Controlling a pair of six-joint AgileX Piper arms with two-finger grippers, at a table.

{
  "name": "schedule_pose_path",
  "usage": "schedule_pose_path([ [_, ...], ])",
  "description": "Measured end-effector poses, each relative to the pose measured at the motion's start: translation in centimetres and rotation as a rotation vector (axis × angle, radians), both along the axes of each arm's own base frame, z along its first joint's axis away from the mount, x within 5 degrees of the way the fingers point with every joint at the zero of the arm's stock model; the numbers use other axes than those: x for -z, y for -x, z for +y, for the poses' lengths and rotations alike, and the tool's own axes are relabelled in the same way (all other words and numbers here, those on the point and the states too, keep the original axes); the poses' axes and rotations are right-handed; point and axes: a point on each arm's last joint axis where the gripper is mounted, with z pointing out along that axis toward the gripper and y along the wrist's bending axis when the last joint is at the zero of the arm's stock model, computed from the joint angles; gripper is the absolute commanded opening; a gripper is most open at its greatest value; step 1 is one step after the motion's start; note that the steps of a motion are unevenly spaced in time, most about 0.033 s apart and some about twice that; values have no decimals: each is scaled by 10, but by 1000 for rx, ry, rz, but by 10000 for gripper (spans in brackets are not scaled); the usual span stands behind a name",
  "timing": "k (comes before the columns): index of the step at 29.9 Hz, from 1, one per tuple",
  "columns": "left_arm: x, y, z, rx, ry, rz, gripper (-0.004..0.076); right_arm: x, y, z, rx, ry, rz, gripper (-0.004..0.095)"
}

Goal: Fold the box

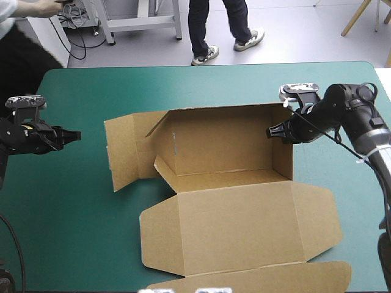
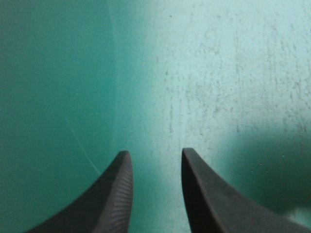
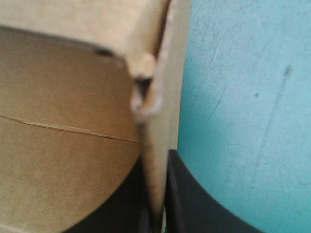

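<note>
While the brown box (image 1: 232, 183) sits at the centre of the frame on the teal-green cover (image 1: 73, 232), its far wall and right wall standing, its left flaps spread flat and its lid lying flat toward the lower edge, my right gripper (image 1: 273, 130) pinches the right wall near its far corner, black fingers all but closed with the board between them. My left gripper (image 1: 76, 135) hovers at the frame's middle left, fingers parted, holding nothing, apart from the box's left flap.
</note>
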Motion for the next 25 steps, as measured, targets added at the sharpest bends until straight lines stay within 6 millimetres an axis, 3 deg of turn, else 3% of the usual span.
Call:
schedule_pose_path([
  [4, 0, 0, 0, 2, 0, -1, 239, 23, -16, 2, 0, 7, 55, -18],
  [12, 0, 0, 0, 3, 0, 0, 239, 23, -37, 5, -5, 4, 55, 12],
  [15, 0, 0, 0, 3, 1, 0, 238, 23, -45, 6, -24, 10, 45, 135],
  [21, 0, 0, 0, 3, 2, 2, 238, 21, -65, 9, -37, 8, -17, 491],
  [25, 0, 0, 0, 3, 4, 1, 238, 20, -76, 10, -30, 5, -90, 587],
])
